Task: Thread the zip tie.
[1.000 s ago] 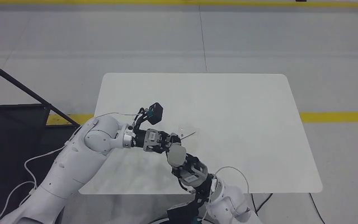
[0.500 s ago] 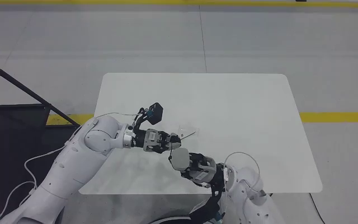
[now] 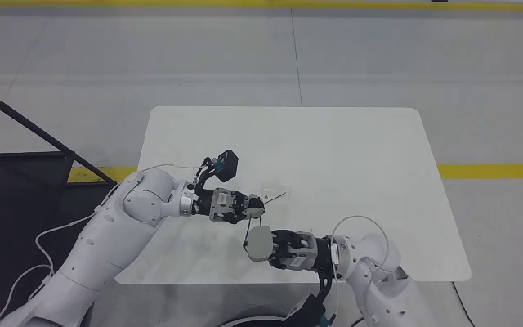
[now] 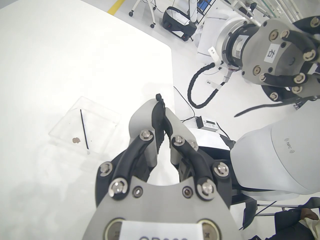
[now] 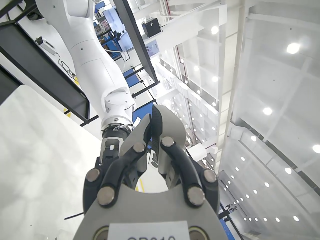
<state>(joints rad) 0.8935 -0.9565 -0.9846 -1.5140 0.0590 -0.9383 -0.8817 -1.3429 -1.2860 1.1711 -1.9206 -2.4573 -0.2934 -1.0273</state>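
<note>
A thin black zip tie (image 3: pixel 252 231) (image 4: pixel 260 107) sticks out of my shut right gripper (image 3: pixel 249 243) (image 5: pixel 153 118). Its free tip points toward my left gripper (image 3: pixel 256 206) (image 4: pixel 160 111), with a gap between tip and gripper. The left gripper hovers over the table's near-left part. It is shut, and a small black piece (image 4: pixel 159 98) that looks like a zip tie head pokes out past its fingertips. The right gripper hangs just nearer the table's front edge. Another stretch of the strip (image 5: pixel 73 216) shows below the right gripper.
A clear shallow tray (image 3: pixel 282 190) (image 4: pixel 100 108) lies on the white table (image 3: pixel 351 163) just beyond the left gripper, with a spare black zip tie (image 4: pixel 84 128) in it. The table's right half is bare. A black frame stands off the table's left side.
My right gripper has drawn back from the left gripper toward the table's front edge and swung round to lie level. The left arm has stayed put.
</note>
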